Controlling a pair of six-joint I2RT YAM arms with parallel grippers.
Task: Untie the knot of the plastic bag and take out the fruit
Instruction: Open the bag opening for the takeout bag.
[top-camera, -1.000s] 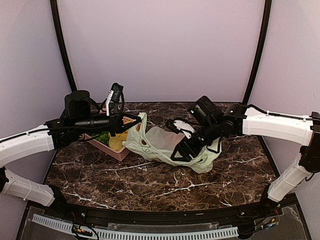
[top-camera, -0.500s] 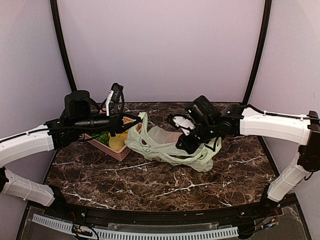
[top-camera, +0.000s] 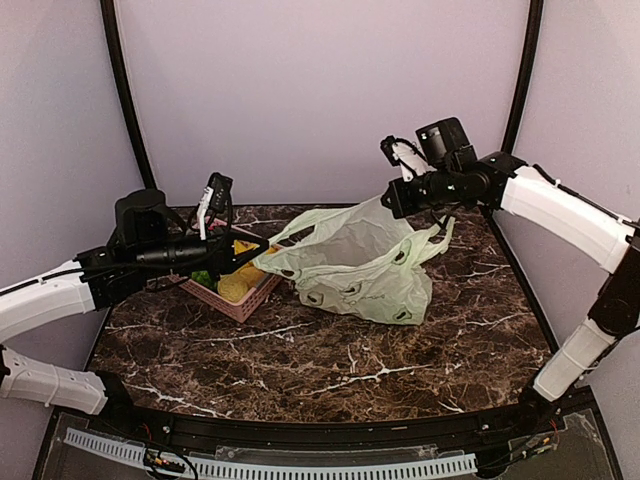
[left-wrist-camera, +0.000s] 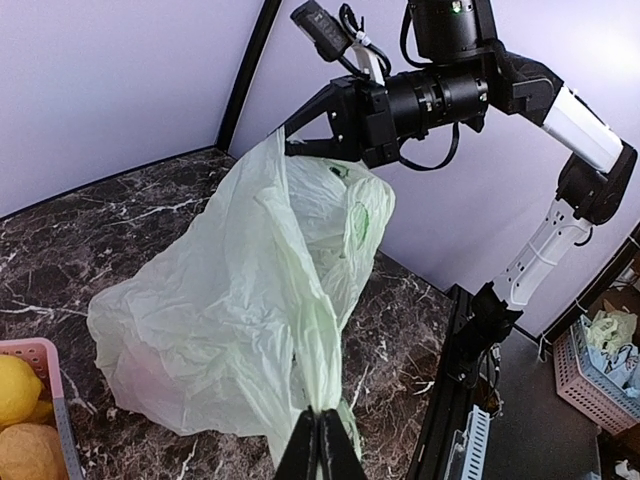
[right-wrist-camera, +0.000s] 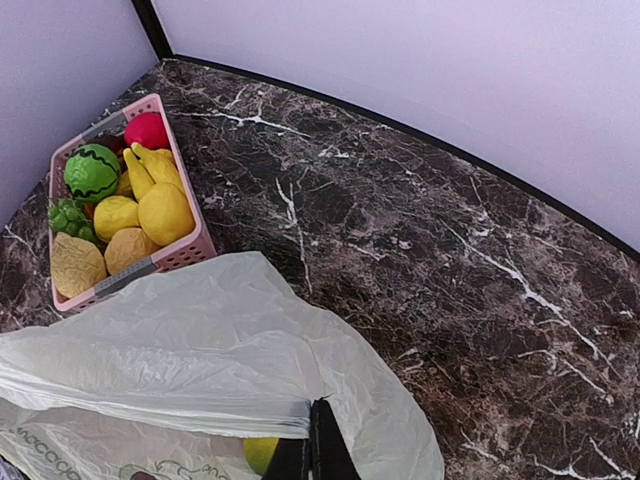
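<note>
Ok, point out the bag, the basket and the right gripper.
bag (top-camera: 365, 265), top view, middle of its crumpled side.
basket (top-camera: 235, 307), top view, pink front wall.
right gripper (top-camera: 388, 200), top view, fingertips pinching the bag's top.

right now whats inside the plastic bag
Inside the plastic bag, the right wrist view shows only the edge of one yellow-green fruit. Anything else is covered by the pale green film.
</note>
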